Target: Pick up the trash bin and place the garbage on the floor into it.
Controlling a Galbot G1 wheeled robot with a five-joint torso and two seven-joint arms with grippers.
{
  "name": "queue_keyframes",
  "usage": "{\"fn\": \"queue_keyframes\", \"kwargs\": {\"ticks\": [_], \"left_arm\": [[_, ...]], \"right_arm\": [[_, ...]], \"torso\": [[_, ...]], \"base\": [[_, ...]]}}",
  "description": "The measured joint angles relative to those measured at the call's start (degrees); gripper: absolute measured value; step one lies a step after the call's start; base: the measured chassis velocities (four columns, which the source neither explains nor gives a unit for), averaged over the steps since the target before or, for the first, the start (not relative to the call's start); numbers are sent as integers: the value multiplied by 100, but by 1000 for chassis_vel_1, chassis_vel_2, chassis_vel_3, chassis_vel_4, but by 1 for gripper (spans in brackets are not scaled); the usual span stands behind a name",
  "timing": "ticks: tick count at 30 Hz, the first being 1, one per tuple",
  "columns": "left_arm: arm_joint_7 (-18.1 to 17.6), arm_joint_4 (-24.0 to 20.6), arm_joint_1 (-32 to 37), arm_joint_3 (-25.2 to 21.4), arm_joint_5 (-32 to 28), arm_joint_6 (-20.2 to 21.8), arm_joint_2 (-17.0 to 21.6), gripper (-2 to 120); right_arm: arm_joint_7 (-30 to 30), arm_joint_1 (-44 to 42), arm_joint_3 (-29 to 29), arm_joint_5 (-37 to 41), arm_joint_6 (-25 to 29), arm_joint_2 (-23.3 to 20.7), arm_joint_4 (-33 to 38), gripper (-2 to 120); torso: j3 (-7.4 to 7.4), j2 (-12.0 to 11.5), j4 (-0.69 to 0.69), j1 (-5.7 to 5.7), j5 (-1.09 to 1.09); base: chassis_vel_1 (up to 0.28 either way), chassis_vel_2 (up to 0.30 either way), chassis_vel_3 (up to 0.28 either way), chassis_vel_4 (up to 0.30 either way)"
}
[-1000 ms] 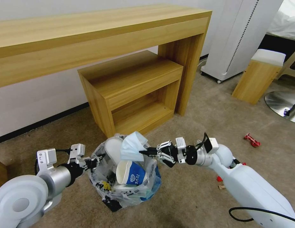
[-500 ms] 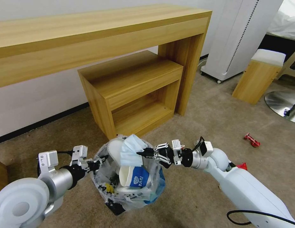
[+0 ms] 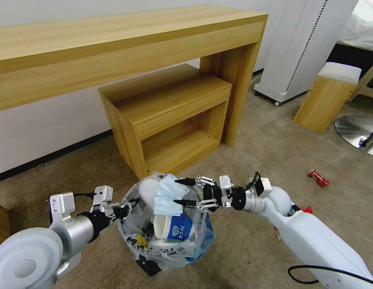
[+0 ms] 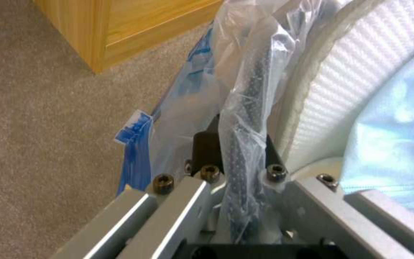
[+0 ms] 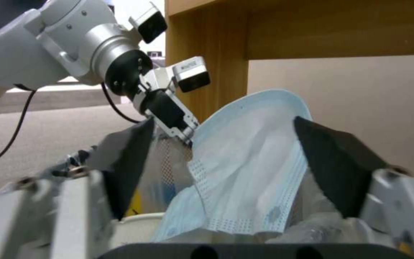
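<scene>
The trash bin [image 3: 166, 245], black with a crinkly clear bag, hangs just above the carpet. My left gripper [image 3: 128, 205] is shut on its rim [image 4: 245, 108], with bag plastic pinched between the fingers. Inside lie a white slipper [image 3: 144, 188], a blue-white paper cup [image 3: 174, 228] and a pale blue mask [image 3: 168, 194] on top. My right gripper [image 3: 180, 192] is open over the bin, its fingers [image 5: 336, 165] on either side of the mask [image 5: 245, 172] without gripping it. A red wrapper [image 3: 319, 177] lies on the floor at the right, and a red scrap [image 3: 306, 210] shows by my right arm.
A long wooden desk [image 3: 114, 44] stands against the wall, with a low wooden shelf unit [image 3: 170, 116] under it just behind the bin. A white appliance [image 3: 303, 48], a padded wooden stool [image 3: 327, 96] and a metal chair base [image 3: 359, 132] stand at the right.
My right gripper has opened and let go of the mask, which now rests on the bin's contents. The bin, held by my left gripper, has risen slightly and shifted right.
</scene>
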Motion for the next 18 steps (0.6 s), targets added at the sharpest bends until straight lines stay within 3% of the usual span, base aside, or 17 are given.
{"fn": "queue_keyframes", "kwargs": {"ticks": [5, 12, 18], "left_arm": [[13, 99, -47, -1, 11, 0, 26, 1], [61, 348, -119, -144, 93, 0, 60, 1], [-93, 460, -97, -286, 261, -1, 146, 1]], "right_arm": [[-1, -15, 96, 81, 4, -38, 50, 98], [0, -109, 367, 360, 4, -132, 199, 100], [777, -194, 455, 559, 2, -145, 261, 100]], "torso": [[0, 0, 0, 0, 0], [0, 0, 0, 0, -1], [0, 0, 0, 0, -1]], "base": [[0, 0, 0, 0], [0, 0, 0, 0], [0, 0, 0, 0]]}}
